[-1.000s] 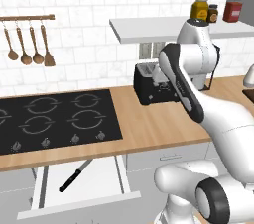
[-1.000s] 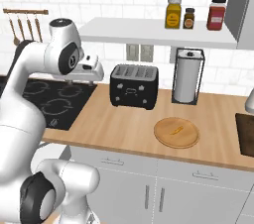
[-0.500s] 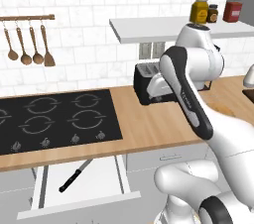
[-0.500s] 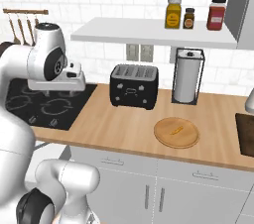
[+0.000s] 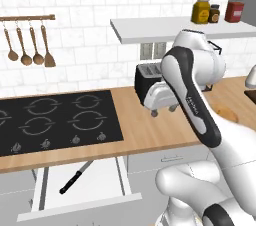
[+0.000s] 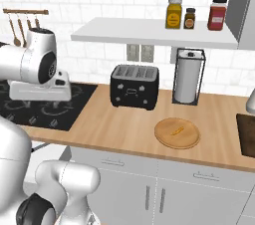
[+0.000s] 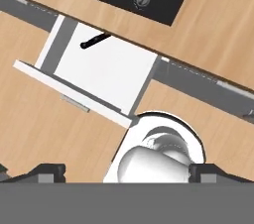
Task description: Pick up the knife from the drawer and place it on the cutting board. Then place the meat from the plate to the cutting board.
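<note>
Gripper (image 7: 126,173) spread wide, holding nothing, poised above the counter edge to come down. Below the jaws, drawer (image 7: 101,77) pulled out; knife (image 7: 95,40) lies loose inside, half under the countertop lip, reachable from above.

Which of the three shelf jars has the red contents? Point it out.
The rightmost jar, nearest the grey cabinet side; the yellow jar and the small dark jar stand to its left.
</note>
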